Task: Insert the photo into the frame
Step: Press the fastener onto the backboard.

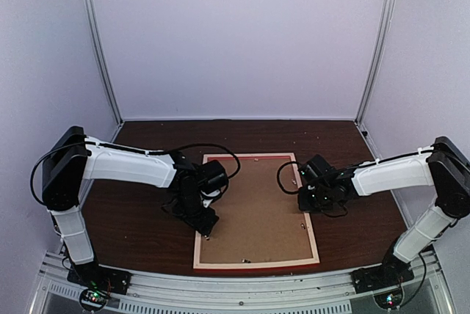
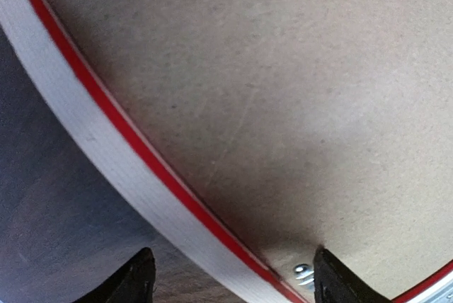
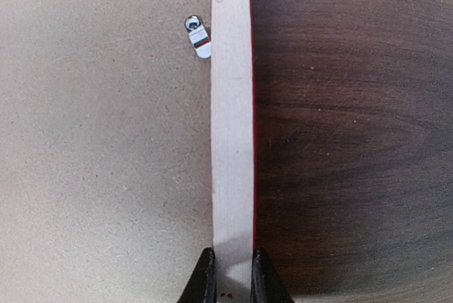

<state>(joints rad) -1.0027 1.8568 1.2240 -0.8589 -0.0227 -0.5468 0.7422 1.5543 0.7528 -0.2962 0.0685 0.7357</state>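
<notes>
The frame (image 1: 257,263) lies back side up on the dark table, its pale wood rails around the brown backing board (image 1: 253,207). The photo is hidden. My left gripper (image 1: 208,229) is open low over the frame's left rail (image 2: 106,154), with one finger over the table and the other over the board (image 2: 297,105). In the left wrist view the gripper (image 2: 233,283) is empty. My right gripper (image 1: 303,202) is at the right rail (image 3: 231,140). Its fingers (image 3: 204,278) sit tight against both sides of that rail, so the gripper (image 3: 231,275) is shut on it.
A small metal turn clip (image 3: 199,36) sits on the board beside the right rail, and another (image 2: 303,272) sits by the left gripper's inner finger. Dark wood tabletop (image 3: 354,140) lies outside the frame. White walls enclose the table.
</notes>
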